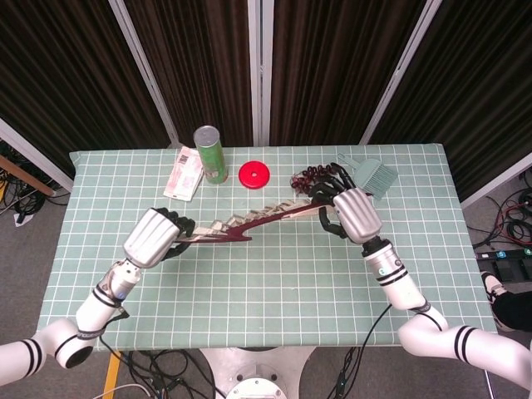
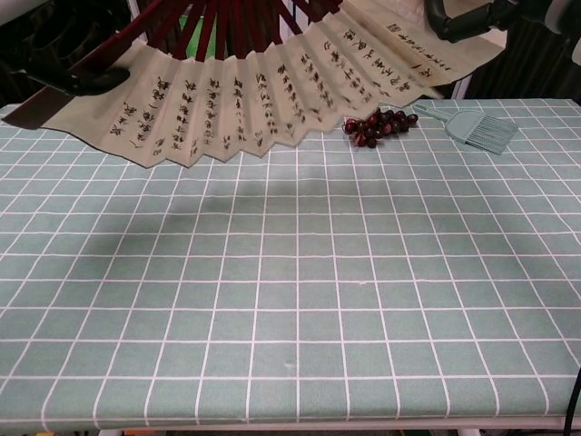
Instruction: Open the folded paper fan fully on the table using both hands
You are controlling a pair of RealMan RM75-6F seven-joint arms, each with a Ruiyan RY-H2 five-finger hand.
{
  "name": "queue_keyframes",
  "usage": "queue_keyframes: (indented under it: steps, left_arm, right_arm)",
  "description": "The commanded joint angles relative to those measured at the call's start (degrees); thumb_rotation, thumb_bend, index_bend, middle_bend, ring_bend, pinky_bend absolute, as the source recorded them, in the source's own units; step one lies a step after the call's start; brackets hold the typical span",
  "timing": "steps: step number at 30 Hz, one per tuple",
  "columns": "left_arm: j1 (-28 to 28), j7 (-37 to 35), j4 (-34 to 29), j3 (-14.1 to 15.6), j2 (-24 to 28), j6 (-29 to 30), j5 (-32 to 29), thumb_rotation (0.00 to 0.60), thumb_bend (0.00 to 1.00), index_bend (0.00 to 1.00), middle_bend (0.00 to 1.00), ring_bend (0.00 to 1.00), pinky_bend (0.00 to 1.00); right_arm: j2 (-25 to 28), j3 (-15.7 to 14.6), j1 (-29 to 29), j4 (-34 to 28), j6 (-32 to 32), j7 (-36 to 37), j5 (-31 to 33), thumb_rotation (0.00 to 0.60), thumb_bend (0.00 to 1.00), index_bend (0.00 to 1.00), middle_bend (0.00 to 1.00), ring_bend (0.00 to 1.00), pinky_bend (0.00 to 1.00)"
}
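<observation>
fan: paper fan (image 2: pixel 272 82) is spread wide and held up off the table (image 1: pixel 274 274), over its middle toward the far edge; dark red ribs and cream pleats with black lettering are seen in the chest view.
left hand: left hand (image 1: pixel 156 235) is clasped around the fan's left outer stick, toward the table's left edge.
right hand: right hand (image 1: pixel 353 212) is closed on the fan's right end, right of the table's middle, just in front of the grapes.
far edge, left part: green can (image 1: pixel 210 153) is stood upright; a flat packet (image 1: pixel 184 172) is laid just beside it.
far edge, middle: red lid (image 1: pixel 254 174) is laid flat.
far right corner: grapes (image 2: pixel 379 124) and a teal brush (image 2: pixel 477 129) are laid near each other.
</observation>
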Motion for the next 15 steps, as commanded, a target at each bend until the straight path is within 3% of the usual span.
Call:
queue_keyframes:
  steps: [1, 8, 15]
  left_arm:
    - [0.38, 3.64, 2.36, 0.41, -2.01, 1.89, 1.83, 0.6, 0.39, 0.62, 0.73, 0.74, 0.78]
    - [0.36, 11.3, 9.98, 1.61, -6.95, 4.39, 5.84, 0.6, 0.39, 0.62, 0.72, 0.74, 0.78]
    - [0.8, 14.34, 15.19, 3.28, -10.99, 4.39, 6.91, 0.6, 0.39, 0.61, 0.72, 0.74, 0.76]
  right_arm:
    - [-1.68, -1.05, -0.98, 3.24, 3.12, -1.52, -2.96, 0.6, 0.64, 0.68, 0.37, 0.21, 0.0]
    - [-7.85, -3.02, -2.23, 14.42, 10.08, -3.46, -8.61, 0.6, 0.64, 0.64, 0.36, 0.21, 0.0]
    - [-13.8, -4.69, -3.44, 24.91, 13.89, -2.5, -10.91, 0.6, 0.64, 0.62, 0.36, 0.21, 0.0]
